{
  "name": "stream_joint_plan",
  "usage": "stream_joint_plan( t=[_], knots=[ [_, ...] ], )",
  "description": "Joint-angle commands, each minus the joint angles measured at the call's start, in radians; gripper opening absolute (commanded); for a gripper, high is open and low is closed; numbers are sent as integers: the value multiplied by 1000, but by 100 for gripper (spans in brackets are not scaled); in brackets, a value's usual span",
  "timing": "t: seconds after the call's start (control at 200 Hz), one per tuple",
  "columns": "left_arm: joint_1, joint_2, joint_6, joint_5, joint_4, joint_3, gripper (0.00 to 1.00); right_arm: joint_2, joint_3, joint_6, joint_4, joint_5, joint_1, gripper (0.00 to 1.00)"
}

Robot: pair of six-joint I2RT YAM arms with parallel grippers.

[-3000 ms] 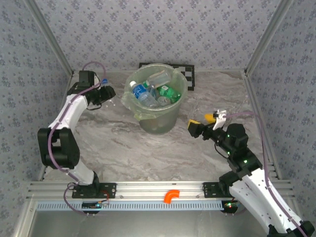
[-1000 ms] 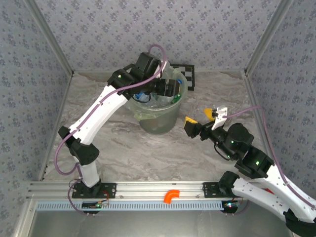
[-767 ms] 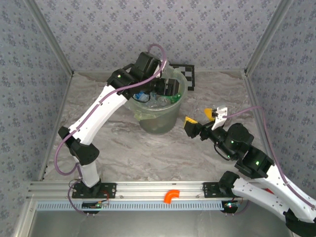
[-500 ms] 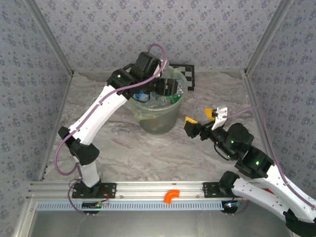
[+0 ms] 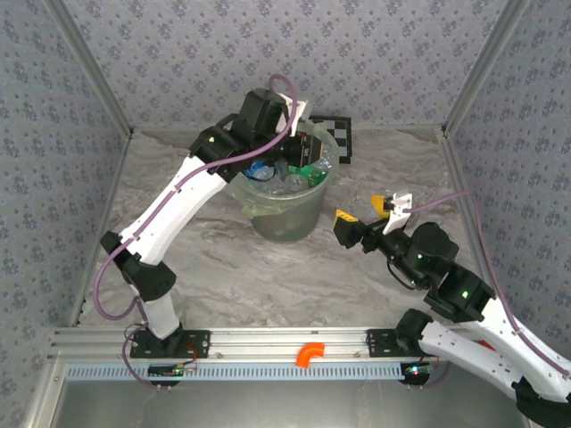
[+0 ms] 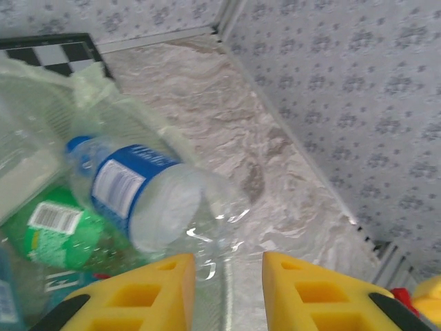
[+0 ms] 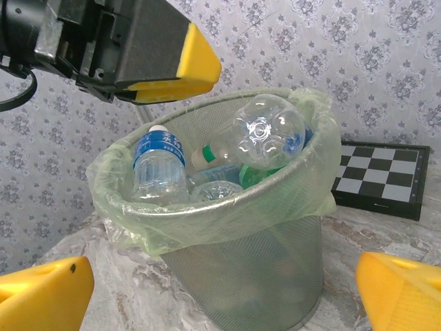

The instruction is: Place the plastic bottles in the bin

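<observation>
So the left pincer (image 6: 224, 269) is hung right above the bin (image 7: 234, 276), its yellow fingers drawn close with just a narrow slot left between them, and nothing is gripped in that slot. The right pincer (image 5: 362, 212) is parked beside the bin, high over the table (image 5: 268, 276). It's spread wide and nothing is held there either. The bit that matters is the clear bottle with a blue label (image 6: 138, 200). It's laid on top of the heap at the bin's rim, just under and ahead of the left fingertips, and it isn't touched by them as far as can be told. Its long axis is tipped nearly flat. The blue cap end is kept inside the bin and the ribbed base is raised at the rim on the side facing the right arm, where it's caught almost dead-on by the right wrist camera. Whether the base actually overhangs the rim can't be told. The left arm is placed much nearer to it. A white-capped bottle (image 7: 160, 165) is stood upright against the opposite side of the bin, and a green bottle (image 6: 52, 231) is buried underneath. The job is judged close to finished. If anything is needed, a push on that base along its axis, into the bin, would be favoured, since a sideways knock could get it rolled off the rim.
</observation>
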Motion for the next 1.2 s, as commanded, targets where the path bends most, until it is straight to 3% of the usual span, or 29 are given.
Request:
stream_joint_plan(
  t=[0.0, 0.49, 0.855, 1.04, 1.194],
  knots=[
    [-23, -2, -14, 76, 81, 5, 33, -3, 2, 5, -1, 38, 3, 99],
    [7, 97, 37, -57, -19, -23, 36, -9, -5, 2, -13, 45, 3, 99],
    [29, -26, 4, 13, 49, -170, 42, 9, -9, 1, 10, 41, 0, 99],
    [13, -81, 1, 26, 54, -129, 52, 19, -9, 2, 19, 36, -1, 99],
    [17, -122, 19, -36, 31, -104, 72, 25, -4, 0, 23, 25, -1, 99]
  ],
)
